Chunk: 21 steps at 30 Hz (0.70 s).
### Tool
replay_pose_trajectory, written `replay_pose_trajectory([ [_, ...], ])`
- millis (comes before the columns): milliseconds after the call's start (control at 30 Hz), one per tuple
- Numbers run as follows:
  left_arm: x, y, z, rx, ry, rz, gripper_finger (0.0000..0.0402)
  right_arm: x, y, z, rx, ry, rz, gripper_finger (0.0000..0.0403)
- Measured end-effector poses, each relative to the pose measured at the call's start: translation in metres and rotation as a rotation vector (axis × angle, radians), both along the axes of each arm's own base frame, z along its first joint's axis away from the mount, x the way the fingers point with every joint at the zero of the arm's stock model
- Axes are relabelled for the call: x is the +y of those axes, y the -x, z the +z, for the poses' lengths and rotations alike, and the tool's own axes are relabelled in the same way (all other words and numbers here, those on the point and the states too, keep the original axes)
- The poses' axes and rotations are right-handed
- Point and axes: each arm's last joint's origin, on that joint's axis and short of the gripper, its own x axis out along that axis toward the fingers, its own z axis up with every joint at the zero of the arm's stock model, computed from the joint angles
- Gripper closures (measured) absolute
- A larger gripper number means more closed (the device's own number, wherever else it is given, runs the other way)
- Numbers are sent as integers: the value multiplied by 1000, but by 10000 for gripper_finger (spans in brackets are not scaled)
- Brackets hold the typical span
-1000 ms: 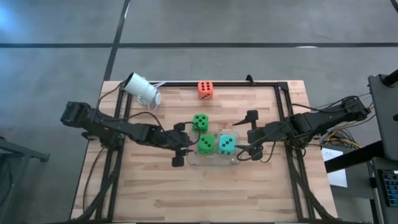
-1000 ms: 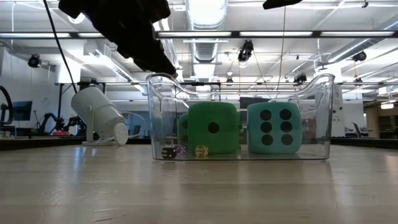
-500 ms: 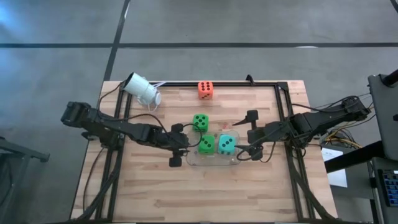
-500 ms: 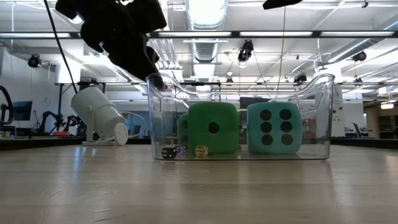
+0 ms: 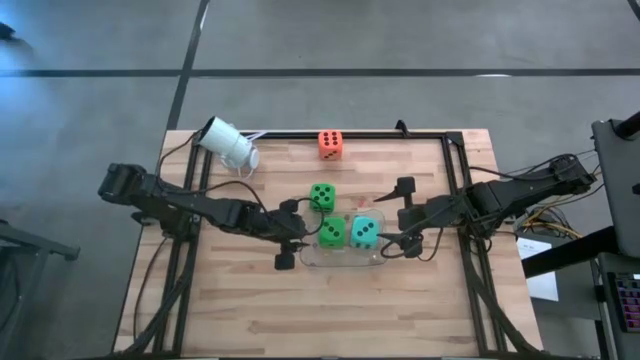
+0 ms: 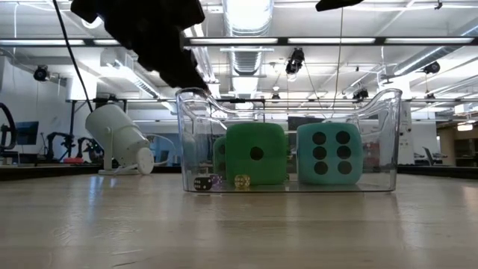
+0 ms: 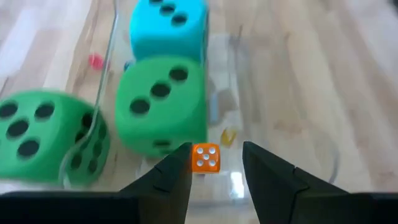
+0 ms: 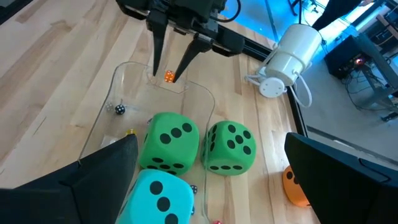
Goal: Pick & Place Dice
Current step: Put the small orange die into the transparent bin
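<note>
The left gripper [image 7: 216,163] is part open, with a tiny orange die [image 7: 204,157] seen between its fingertips, over the end of the clear tray [image 5: 312,262]. The grip is on the tips only, so the die may slip and bounce outside the wall. In the tray: green die [image 5: 331,232] & teal die [image 5: 364,231]. Second green die [image 5: 321,196] just beside the tray, orange die [image 5: 330,144] far. The right gripper [image 5: 394,215] waits fully open at the other end.

Mid-frame, a clear tray [image 5: 310,259] holds a green die [image 5: 331,232] and teal die [image 5: 364,231]; orange die [image 5: 330,144] lies near the counter's [image 5: 400,300] top edge.
</note>
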Motion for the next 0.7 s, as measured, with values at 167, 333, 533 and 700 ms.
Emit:
replay_pose_trajectory([
  [167, -2, -1, 1, -14, 26, -7, 261, 0, 0, 0, 0, 0, 0, 3],
  [333, -10, 0, 1, -14, 65, -17, 261, 0, 0, 0, 0, 2, 1, 3],
  [533, -23, 1, 4, -50, 74, -64, 263, 0, 0, 0, 0, 2, 1, 3],
  [700, -27, -1, 3, -63, 77, -72, 264, 0, 0, 0, 0, 0, 0, 3],
])
